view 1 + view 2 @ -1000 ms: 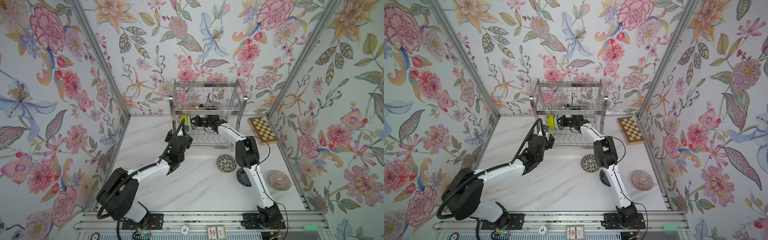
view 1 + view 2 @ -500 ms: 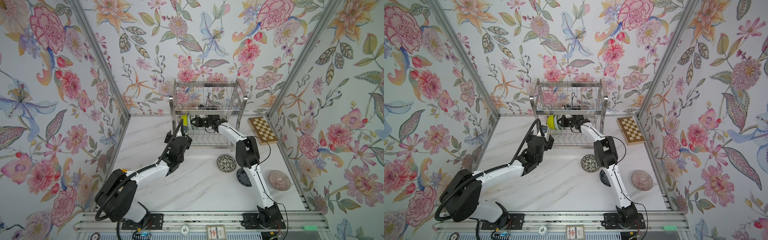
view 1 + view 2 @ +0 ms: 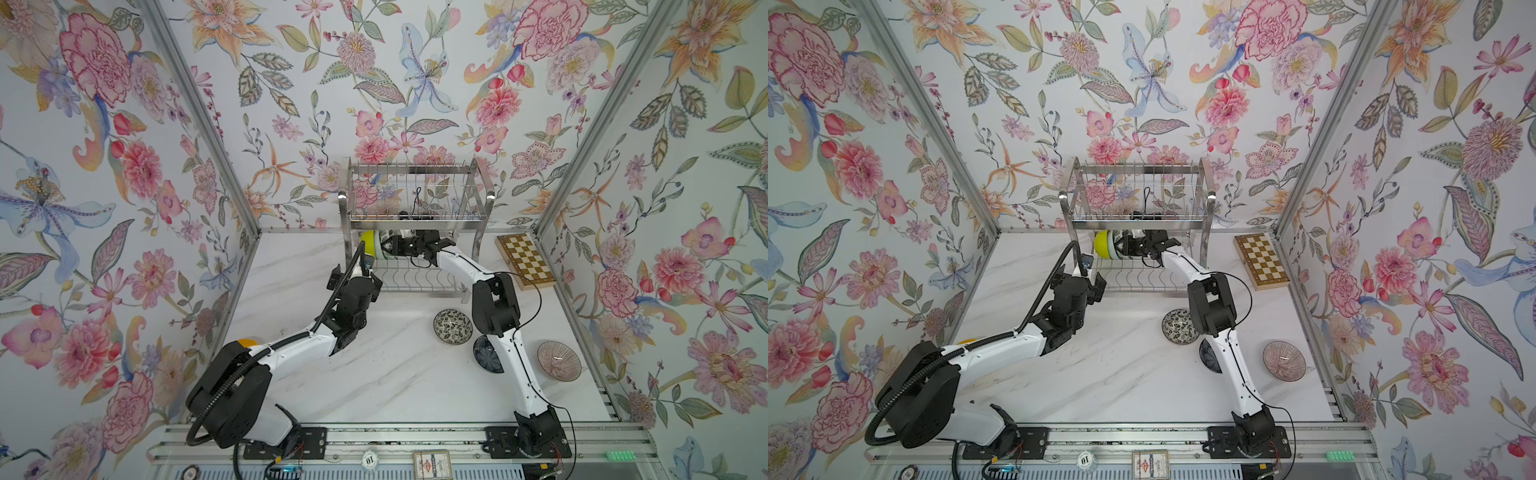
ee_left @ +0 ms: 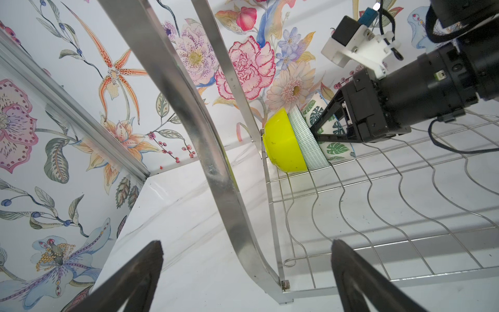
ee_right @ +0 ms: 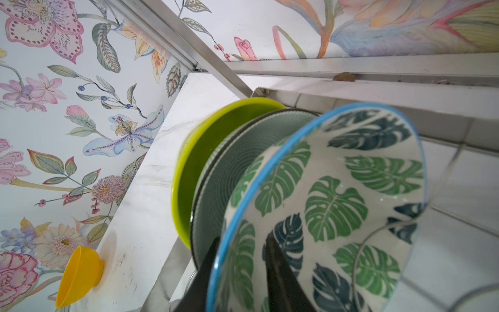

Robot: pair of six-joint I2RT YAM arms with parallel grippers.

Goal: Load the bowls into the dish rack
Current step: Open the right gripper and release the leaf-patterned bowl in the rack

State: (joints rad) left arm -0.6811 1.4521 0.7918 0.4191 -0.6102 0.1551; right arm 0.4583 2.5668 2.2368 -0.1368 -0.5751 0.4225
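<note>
The dish rack (image 3: 411, 199) (image 3: 1138, 195) stands against the back wall. On edge in its lower tier (image 4: 378, 216) stand the lime-yellow bowl (image 3: 368, 243) (image 4: 283, 143) (image 5: 199, 151), the pale aqua bowl (image 4: 307, 143) (image 5: 243, 162) and the green-leaf white bowl (image 4: 334, 148) (image 5: 337, 202). My right gripper (image 5: 243, 239) (image 4: 314, 132) (image 3: 392, 245) straddles the leaf bowl's rim, open, one finger outside and one inside with a gap. By the rack's front left leg my left gripper (image 4: 247, 243) (image 3: 355, 278) is open wide and empty.
On the table lie the black-white floral bowl (image 3: 453, 326), a dark navy bowl (image 3: 484, 353) partly under my right arm, and a pink lined bowl (image 3: 559, 360). An orange-yellow bowl (image 5: 81, 272) sits at the left wall behind my left arm. A chessboard (image 3: 525, 259) lies right of the rack.
My right gripper's jaws have parted from the leaf bowl's rim. Both arms stay almost where they were.
</note>
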